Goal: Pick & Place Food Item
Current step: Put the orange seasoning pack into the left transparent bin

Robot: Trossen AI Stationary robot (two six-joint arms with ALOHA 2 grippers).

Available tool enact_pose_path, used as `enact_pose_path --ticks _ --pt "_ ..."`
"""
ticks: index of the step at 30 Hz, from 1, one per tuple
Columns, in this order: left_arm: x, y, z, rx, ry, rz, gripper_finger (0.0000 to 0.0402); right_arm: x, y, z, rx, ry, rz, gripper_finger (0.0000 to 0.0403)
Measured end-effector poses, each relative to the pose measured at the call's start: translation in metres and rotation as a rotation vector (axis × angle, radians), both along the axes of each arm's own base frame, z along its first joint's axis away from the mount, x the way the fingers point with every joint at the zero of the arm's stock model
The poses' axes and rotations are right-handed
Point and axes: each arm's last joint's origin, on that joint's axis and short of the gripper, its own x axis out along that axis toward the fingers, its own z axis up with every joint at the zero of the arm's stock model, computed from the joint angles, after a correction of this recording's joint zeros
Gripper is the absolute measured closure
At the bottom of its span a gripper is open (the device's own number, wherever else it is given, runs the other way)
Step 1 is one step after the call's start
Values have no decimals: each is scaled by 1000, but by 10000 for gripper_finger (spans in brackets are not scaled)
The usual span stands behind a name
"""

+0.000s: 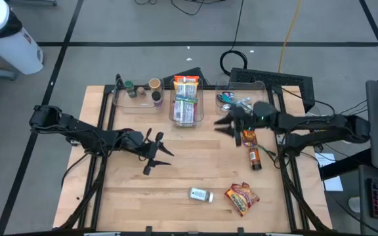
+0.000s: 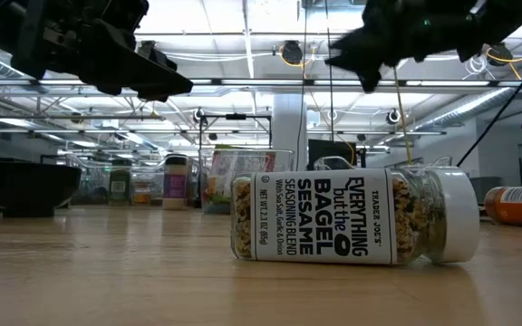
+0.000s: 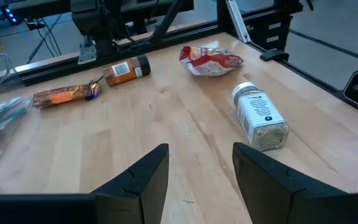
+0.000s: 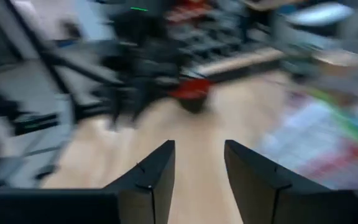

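On the table's near edge the seasoning jar (image 1: pixel 201 195) is laid on its side, long axis across the table, white cap toward the snack bag (image 1: pixel 241 198) | right gripper (image 1: pixel 223 124) held parted, empty, beside the middle bin (image 1: pixel 186 99) | left gripper (image 1: pixel 155 153) parted, empty, mid-table

You are looking at two dark, nearly black arms built of slim jointed segments, one at the left of the high view and one at the right, each trailing thin black cables along its length. The left gripper (image 1: pixel 155 152) ends in two narrow, pointed fingers (image 3: pixel 143 180) with flat, angular matte-black faces. The right gripper (image 1: pixel 224 123) carries the same wedge-shaped fingers (image 4: pixel 151 177) on a bulkier rounded wrist block. You can make out no markings or screws.
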Motion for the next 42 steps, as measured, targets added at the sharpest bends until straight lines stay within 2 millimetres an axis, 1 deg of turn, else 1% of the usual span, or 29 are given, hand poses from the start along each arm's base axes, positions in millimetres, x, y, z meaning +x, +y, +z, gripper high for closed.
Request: enact_pose_path --ticks 3,6,8,11,14,17,20,24,26,30,37,42 --pt "1 3 0 14 -1 60 215 16 24 0 -39 -82 116 257" --pt "2 12 -1 11 8 164 215 28 41 -6 -87 -117 196 246" --pt "2 23 -2 -3 20 216 215 34 48 -13 -114 -106 229 238" --pt "3 42 -1 -30 20 275 215 43 52 -27 -157 -61 253 226" --pt "2 63 1 -60 -3 291 215 50 49 -40 -217 -22 241 215" --pt "0 82 6 -79 -59 248 215 55 43 -51 -304 17 204 204" --pt "-3 97 11 -92 -108 211 215 58 34 -60 -370 50 191 195" --pt "-9 114 12 -93 -121 197 215 62 21 -69 -397 68 161 186" --pt "-12 119 11 -89 -118 187 215 64 17 -71 -401 65 147 184" --pt "-13 128 3 -101 -86 175 215 66 11 -77 -418 73 135 185" --pt "-5 141 -17 -110 -67 189 215 66 1 -78 -474 71 113 192" --pt "2 143 -29 -1 -77 218 215 65 -6 -79 -492 85 95 191"
